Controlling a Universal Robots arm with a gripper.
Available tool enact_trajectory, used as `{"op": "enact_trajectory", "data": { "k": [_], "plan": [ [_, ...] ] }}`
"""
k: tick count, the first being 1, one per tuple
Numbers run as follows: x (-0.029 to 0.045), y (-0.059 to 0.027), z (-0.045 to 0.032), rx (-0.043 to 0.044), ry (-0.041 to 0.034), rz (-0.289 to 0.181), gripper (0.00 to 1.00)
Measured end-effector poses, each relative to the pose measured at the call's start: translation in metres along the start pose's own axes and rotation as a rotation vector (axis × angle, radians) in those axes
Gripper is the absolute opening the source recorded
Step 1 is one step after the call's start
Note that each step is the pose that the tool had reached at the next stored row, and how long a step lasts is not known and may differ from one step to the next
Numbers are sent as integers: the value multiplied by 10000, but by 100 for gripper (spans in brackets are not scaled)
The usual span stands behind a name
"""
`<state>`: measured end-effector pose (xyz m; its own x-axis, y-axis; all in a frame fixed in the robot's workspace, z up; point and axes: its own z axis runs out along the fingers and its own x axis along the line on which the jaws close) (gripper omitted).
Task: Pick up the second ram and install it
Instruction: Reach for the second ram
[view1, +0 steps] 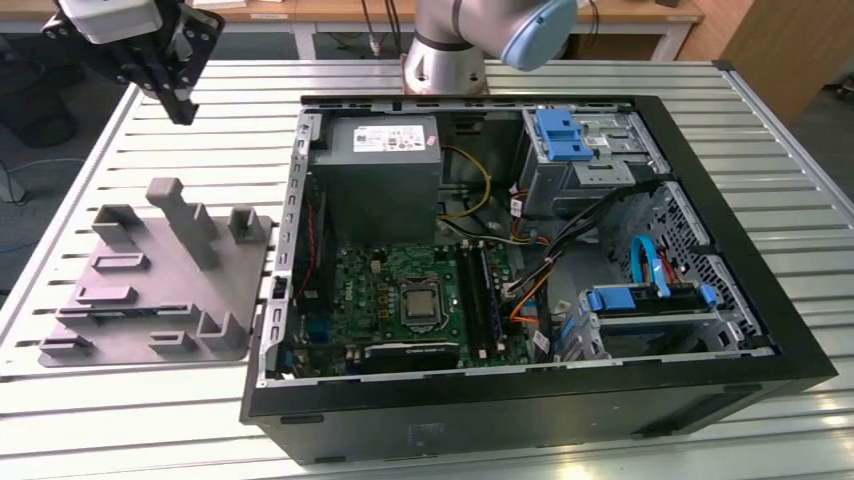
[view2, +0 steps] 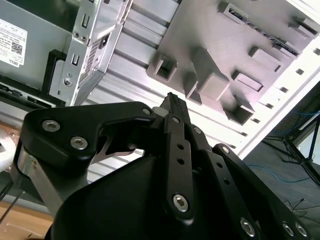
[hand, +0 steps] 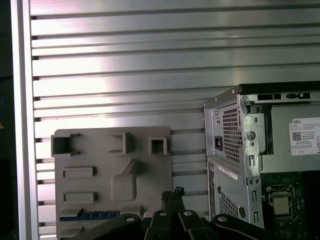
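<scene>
Quick status for you: your claw (view1: 182, 112) hangs high over the slatted metal table (view1: 160, 140), up in the far corner on the exterior view's left. The arm (view1: 447, 45) it rides on stands behind the computer case (view1: 534, 410). In both wrist views the 2 fingertips (view2: 174, 102) (hand: 170, 196) are pressed together right down to the point. So the claw's closed all the way and you've got nothing in it.

The grey holder tray (view1: 238, 290) lies flat on the table below the claw, well apart from the tips. It has a bunch of raised blocks and pockets on top. As far as I can tell, the ram stick (hand: 89, 216) is the thin dark strip with blue bits on it. It lies lengthwise in a groove of that tray, on the part of the tray farthest from the claw in the exterior view. Nothing's touching it, and it's well below your tips.

Off to the claw's side, toward the exterior view's right, the case lies open with its side panel off, just beside the tray. Inside there's the grey power supply (view1: 380, 170) at the end nearer the claw and the green board (view1: 367, 290) past it. The long black slots (view1: 483, 290) run along the board's edge farthest from the claw. I can't tell from here whether any of those slots has a stick in it.
</scene>
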<state>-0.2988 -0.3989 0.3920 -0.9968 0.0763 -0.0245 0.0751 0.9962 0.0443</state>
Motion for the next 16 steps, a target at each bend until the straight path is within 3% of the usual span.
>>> {"op": "enact_trajectory", "data": {
  "k": [16],
  "plan": [
    [316,-24,-4,0,0,-1,10]
  ]
}}
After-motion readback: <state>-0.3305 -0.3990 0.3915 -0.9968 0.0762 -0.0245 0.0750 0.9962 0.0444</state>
